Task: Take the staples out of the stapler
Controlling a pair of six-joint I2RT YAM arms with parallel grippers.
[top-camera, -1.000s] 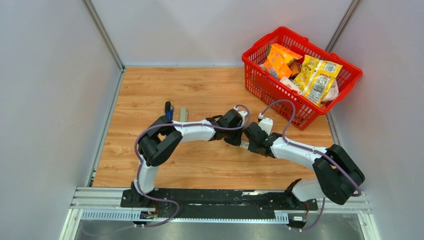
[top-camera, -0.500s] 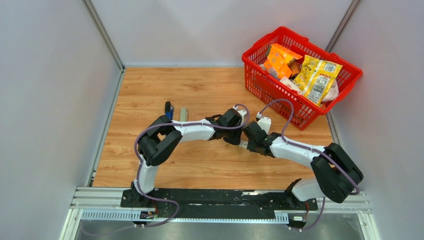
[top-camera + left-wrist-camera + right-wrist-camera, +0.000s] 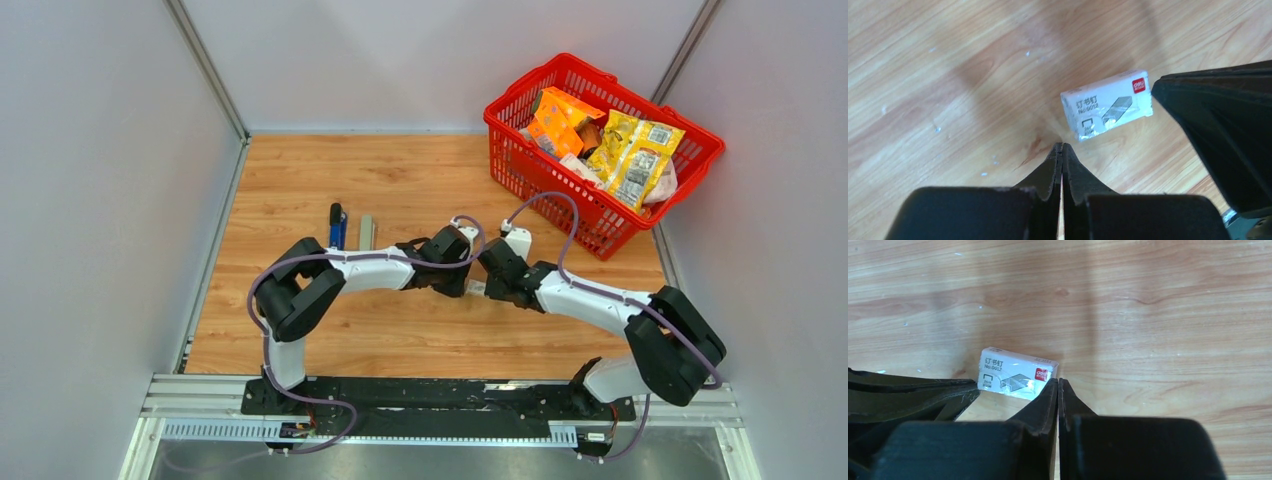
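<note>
Both pairs of jaws are pinched together and empty, left gripper (image 3: 1062,148) and right gripper (image 3: 1058,384) crowding the box (image 3: 1107,105). Your stapler (image 3: 338,222) lies well apart, centre-left; open before reaching.

We see a light wooden table (image 3: 300,180) with clear grain, closed in on three sides by plain pale grey walls (image 3: 100,150). Thin metal posts (image 3: 207,68) run up the two back corners, and a ridged metal rail (image 3: 190,402) lines the near edge. The light is soft and even.
</note>
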